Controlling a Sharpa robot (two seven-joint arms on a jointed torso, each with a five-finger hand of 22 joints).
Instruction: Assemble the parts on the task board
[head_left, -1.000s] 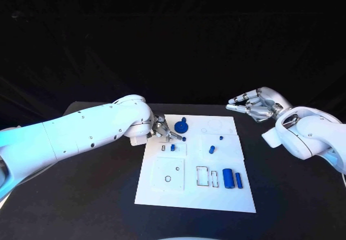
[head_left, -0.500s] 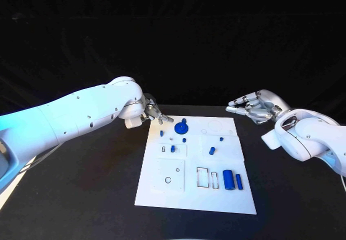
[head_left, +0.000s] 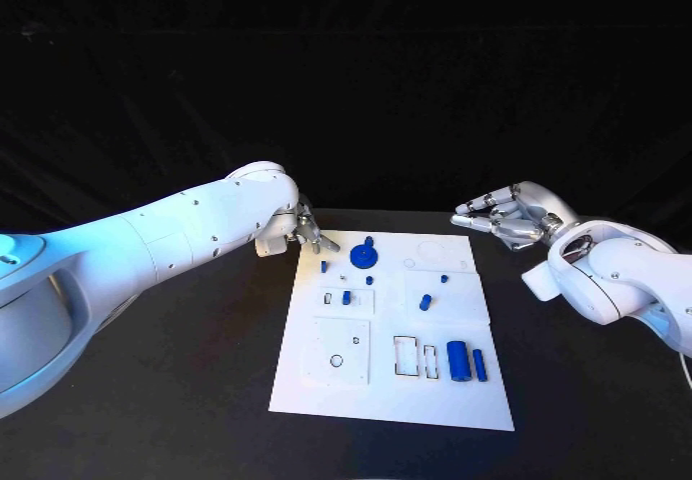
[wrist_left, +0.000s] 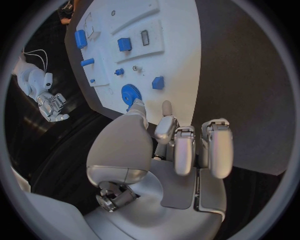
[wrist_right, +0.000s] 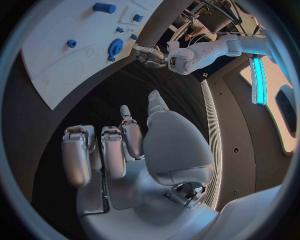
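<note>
White task board mid-table, left hand at far-left corner, right hand apart

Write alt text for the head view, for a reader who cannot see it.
A white task board lies on a black table, with small blue parts on it, among them a gear near its far edge. The left hand hovers at the board's far left corner; the right hand hangs beyond its far right corner, both holding nothing.

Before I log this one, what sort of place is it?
Probably a robot test cell or lab: a black table against dark backdrop, a white task board with small blue parts, nothing domestic.
</note>
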